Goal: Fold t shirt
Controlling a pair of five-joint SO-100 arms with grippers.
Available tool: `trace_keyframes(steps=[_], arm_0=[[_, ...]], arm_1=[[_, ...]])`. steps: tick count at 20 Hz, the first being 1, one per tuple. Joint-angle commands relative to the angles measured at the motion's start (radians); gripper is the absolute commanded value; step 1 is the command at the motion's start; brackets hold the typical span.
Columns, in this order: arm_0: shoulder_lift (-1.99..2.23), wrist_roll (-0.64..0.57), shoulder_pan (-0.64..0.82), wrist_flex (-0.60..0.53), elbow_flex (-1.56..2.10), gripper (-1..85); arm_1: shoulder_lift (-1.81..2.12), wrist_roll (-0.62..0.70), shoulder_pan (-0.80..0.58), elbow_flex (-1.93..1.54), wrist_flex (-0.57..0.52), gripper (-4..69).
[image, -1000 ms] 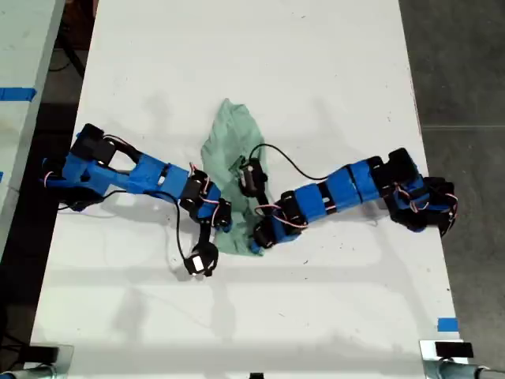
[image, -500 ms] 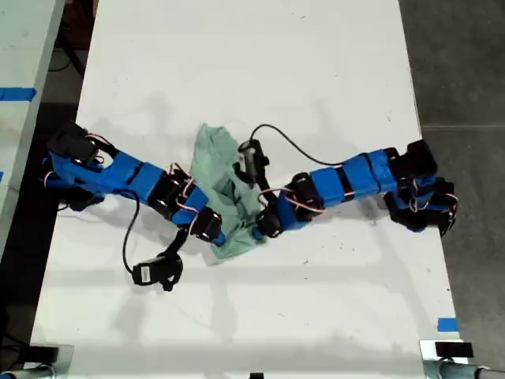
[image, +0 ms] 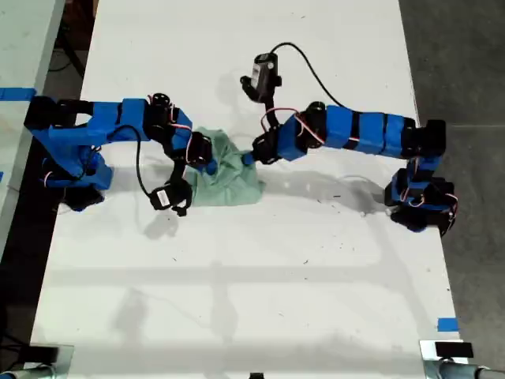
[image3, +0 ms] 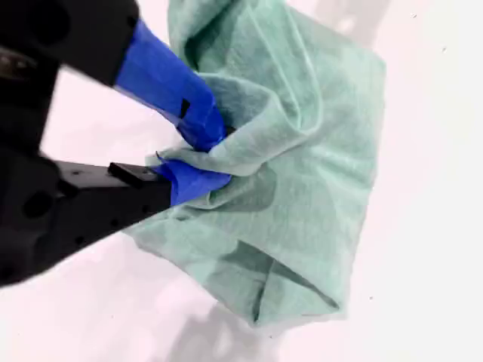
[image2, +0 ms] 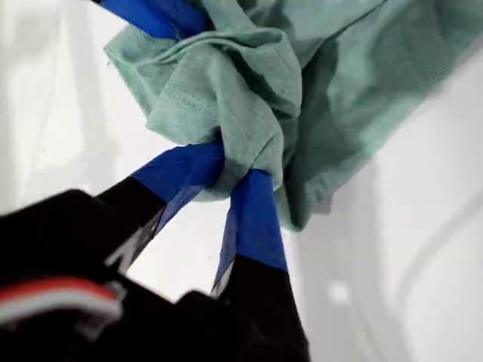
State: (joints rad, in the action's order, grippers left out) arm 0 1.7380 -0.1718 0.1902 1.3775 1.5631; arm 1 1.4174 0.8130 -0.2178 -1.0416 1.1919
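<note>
The t shirt (image: 229,181) is a pale mint-green squarish bundle on the white table (image: 260,284), between the two blue arms. My first gripper (image: 207,163) comes in from the exterior view's left and is shut on a bunched corner of the t shirt (image2: 226,83); its blue jaws (image2: 234,170) pinch the fold. My second gripper (image: 252,156) reaches in from the exterior view's right and is shut on the opposite upper edge of the t shirt (image3: 302,173), its jaws (image3: 204,158) closed on a raised pleat. Another blue finger (image2: 151,13) shows beyond the cloth.
Both arm bases stand at the table's sides in the exterior view, with a black wrist camera (image: 264,75) on its cable above the second arm. A blue tape mark (image: 447,324) lies near the front right corner. Another table (image: 20,95) adjoins at the left, dark floor (image: 465,79) at the right.
Both arms have swung toward the table's far end, carrying the t shirt with them. The cloth went from a long wrinkled strip to a compact squarish bundle.
</note>
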Motion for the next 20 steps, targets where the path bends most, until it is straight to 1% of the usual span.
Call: trace_keyframes(steps=[1, 5, 6, 7, 8, 9, 10, 13, 15, 17, 18, 19, 20], arm_0=[[0.063, -0.009, 0.060, -0.009, 0.069, -0.3], [0.114, -0.037, 0.164, -0.031, 0.227, -0.3], [0.130, -0.048, 0.187, -0.037, 0.264, 6.9], [0.149, -0.063, 0.206, -0.046, 0.302, 21.3], [0.164, -0.072, 0.225, -0.046, 0.334, 24.6], [0.186, -0.086, 0.245, -0.048, 0.368, 25.7], [0.210, -0.109, 0.265, -0.048, 0.394, 25.8], [0.310, -0.169, 0.353, 0.008, 0.419, 24.6], [0.422, -0.190, 0.402, 0.067, 0.405, 23.3], [0.574, -0.198, 0.443, 0.138, 0.400, 22.1], [0.669, -0.199, 0.451, 0.164, 0.405, 20.6], [0.772, -0.186, 0.437, 0.183, 0.417, 17.9], [0.894, -0.150, 0.393, 0.183, 0.449, 14.2]], arm_1=[[-0.058, 0.057, -0.077, 0.048, -0.097, 0.5], [-0.183, 0.097, -0.138, 0.100, -0.155, 1.1], [-0.201, 0.101, -0.150, 0.100, -0.160, 10.0], [-0.213, 0.109, -0.163, 0.100, -0.153, 19.8], [-0.216, 0.115, -0.175, 0.100, -0.137, 31.1], [-0.213, 0.120, -0.187, 0.100, -0.114, 36.0], [-0.201, 0.127, -0.196, 0.100, -0.089, 38.2], [-0.135, 0.150, -0.218, 0.100, -0.011, 39.0], [-0.048, 0.152, -0.244, 0.075, 0.069, 39.4], [0.087, 0.135, -0.268, 0.002, 0.164, 39.7], [0.166, 0.101, -0.268, -0.043, 0.233, 39.7], [0.256, 0.043, -0.258, -0.107, 0.308, 37.1], [0.362, -0.028, -0.232, -0.202, 0.364, 31.9]])
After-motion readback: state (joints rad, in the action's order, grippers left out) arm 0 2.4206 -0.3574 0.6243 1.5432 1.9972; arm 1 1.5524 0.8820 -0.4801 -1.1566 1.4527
